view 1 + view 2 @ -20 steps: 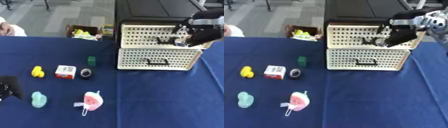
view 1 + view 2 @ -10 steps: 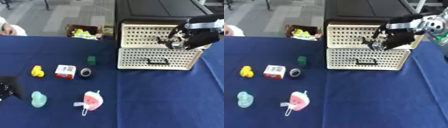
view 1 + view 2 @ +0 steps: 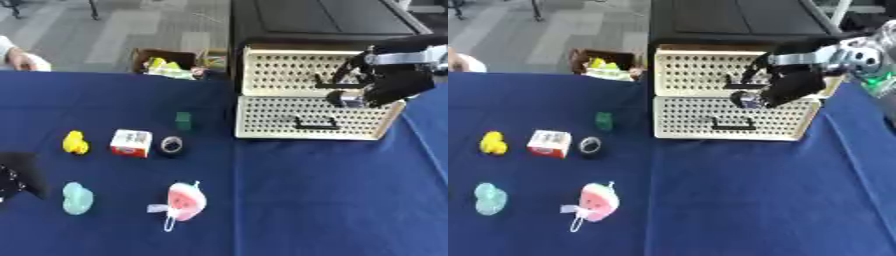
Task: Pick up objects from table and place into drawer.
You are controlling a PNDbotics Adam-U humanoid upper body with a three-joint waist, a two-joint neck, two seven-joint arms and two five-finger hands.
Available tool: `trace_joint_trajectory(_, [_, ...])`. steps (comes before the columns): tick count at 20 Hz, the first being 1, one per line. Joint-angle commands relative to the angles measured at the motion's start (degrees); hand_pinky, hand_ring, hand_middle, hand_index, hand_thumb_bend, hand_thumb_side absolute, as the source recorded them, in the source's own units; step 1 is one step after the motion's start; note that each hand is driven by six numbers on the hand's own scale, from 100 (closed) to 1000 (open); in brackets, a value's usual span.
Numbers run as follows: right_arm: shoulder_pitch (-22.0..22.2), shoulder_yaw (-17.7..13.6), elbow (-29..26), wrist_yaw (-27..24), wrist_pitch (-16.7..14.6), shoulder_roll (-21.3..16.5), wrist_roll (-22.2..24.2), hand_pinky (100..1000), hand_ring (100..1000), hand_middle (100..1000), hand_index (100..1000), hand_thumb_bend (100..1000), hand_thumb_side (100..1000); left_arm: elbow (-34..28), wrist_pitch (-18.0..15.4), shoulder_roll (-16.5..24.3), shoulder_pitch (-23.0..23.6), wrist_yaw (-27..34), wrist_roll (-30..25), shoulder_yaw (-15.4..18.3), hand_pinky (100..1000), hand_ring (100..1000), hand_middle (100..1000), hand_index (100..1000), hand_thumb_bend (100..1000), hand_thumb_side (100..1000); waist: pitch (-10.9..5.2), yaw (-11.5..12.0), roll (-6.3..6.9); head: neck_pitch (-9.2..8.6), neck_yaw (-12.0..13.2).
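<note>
**Two drawers, right hand at the upper handle**

Left eye view: seen on the blue counter, a cream perforated drawer unit with two drawers, one above the other. Right hand held against the front of the upper drawer, fingers nearly closed at its dark handle. Lower drawer closed, own handle untouched. Left of the unit, well apart from it, a row of small things: yellow duck, red-and-white box, dark tape roll just beside the box, green block a little farther back. Nearer the front edge, teal toy and pink watermelon-shaped toy. Left hand low at the left edge, dark; fingers not made out, so open or clenched could not be told.

Right eye view: same layout, shifted. Right hand nearly closed at the upper handle, arm entering from the upper right. Cardboard box with yellow contents noted on the floor beyond the far counter edge. Left hand out of this view.
</note>
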Motion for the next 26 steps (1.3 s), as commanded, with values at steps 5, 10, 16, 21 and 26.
trace_joint_trajectory(5, [-0.8, 0.5, 2.9, 3.1, -2.9, -1.1, 0.3, 200, 201, 230, 912, 333, 758, -1.2, 0.0, 0.1, -0.3, -0.2, -0.1, -0.1, 466, 488, 492, 700, 100, 1000, -0.87, 0.3, 0.16, -0.81, -0.3])
trace_joint_trajectory(10, [-1.0, 0.7, 3.9, 3.8, -3.9, -0.7, 0.3, 197, 200, 230, 911, 324, 759, -1.2, 0.0, 0.1, -0.3, -0.3, -0.2, -0.2, 466, 488, 492, 699, 100, 1000, -0.78, 0.3, 0.14, -0.81, -0.4])
trace_joint_trajectory(16, [-1.1, 1.0, 4.2, 3.8, -4.2, -0.6, 0.3, 195, 199, 228, 885, 305, 778, -1.2, 0.1, 0.1, -0.3, -0.3, -0.2, -0.1, 468, 488, 493, 697, 100, 1000, -0.84, 0.3, 0.17, -0.79, -0.4])
trace_joint_trajectory(21, [-0.8, 0.8, 2.6, 2.3, -4.1, -1.1, 0.3, 195, 195, 222, 837, 259, 781, -1.2, 0.2, 0.1, -0.3, -0.4, -0.3, -0.1, 469, 488, 493, 697, 100, 1000, -0.98, 0.2, 0.11, -0.68, -0.2])
trace_joint_trajectory(26, [0.2, 1.3, 1.4, -0.5, -3.7, -2.1, 0.3, 188, 194, 221, 827, 267, 792, -1.2, 0.2, 0.3, -0.4, -0.3, -0.3, -0.1, 469, 489, 493, 697, 100, 1000, -1.16, 0.0, 0.02, -0.66, -0.1])
